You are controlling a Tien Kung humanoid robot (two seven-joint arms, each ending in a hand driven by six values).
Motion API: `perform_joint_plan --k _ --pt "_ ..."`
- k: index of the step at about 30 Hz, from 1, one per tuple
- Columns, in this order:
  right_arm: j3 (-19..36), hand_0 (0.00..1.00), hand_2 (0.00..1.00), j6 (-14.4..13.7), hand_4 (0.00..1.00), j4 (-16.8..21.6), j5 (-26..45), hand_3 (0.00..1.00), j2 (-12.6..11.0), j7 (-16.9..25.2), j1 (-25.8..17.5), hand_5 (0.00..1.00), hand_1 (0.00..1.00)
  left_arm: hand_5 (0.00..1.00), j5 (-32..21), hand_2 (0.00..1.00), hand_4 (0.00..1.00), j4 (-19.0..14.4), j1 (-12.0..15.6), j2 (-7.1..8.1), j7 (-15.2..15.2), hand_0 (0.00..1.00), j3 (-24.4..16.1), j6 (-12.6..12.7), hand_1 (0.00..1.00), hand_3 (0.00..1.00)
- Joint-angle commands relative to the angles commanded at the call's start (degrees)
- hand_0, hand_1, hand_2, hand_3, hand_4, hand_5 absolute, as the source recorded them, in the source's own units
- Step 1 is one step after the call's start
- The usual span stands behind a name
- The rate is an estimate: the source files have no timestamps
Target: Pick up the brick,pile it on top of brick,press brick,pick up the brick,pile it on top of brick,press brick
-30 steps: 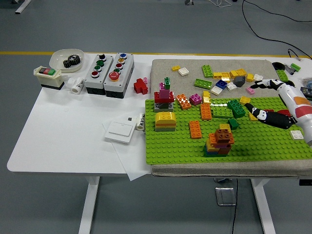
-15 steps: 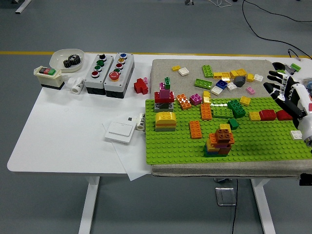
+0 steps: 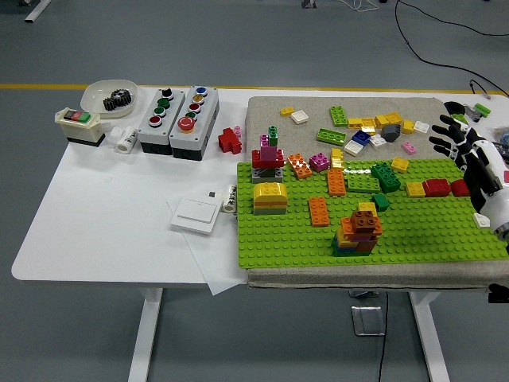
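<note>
Right hand (image 3: 460, 143) hovering at the table's (image 3: 119, 207) right edge, fingers spread wide, holding nothing. Left hand out of view, so right hand the only candidate. Red brick (image 3: 436, 188) lying on the green baseplate (image 3: 445, 239), below and slightly left of the hand, touching a yellow brick (image 3: 415, 189) on its left (a second red one (image 3: 460, 188) just to its right, partly behind the wrist). Long axis running left-right across the picture. Stack (image 3: 359, 229) of orange, yellow and brown bricks sitting further left and nearer the front edge, well apart from the hand. Likely next: reaching down and inward for the red brick, then carrying leftward to the stack.
</note>
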Motion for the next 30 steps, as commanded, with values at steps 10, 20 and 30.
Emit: perform_joint_plan --k 10,20,30 --pt "1.2 0.954 0.877 -0.2 0.998 -2.6 -0.6 0.929 0.8 0.6 -0.4 0.998 0.848 0.678 1.2 0.788 0.657 -0.2 -0.4 0.43 0.4 0.795 -0.6 -0.3 0.786 0.592" --pt "1.5 0.967 0.874 0.0 0.998 -3.4 0.3 0.933 1.3 0.6 -0.5 0.998 0.857 0.677 3.3 0.788 0.655 -0.5 -0.8 0.79 1.0 0.793 -1.7 -0.8 0.784 0.594" --pt "1.7 0.961 0.869 0.1 0.998 -3.4 1.3 0.927 1.4 0.9 -0.3 0.998 0.856 0.677 4.9 0.789 0.655 -0.6 -0.9 1.0 1.6 0.792 -2.6 -1.1 0.783 0.593"
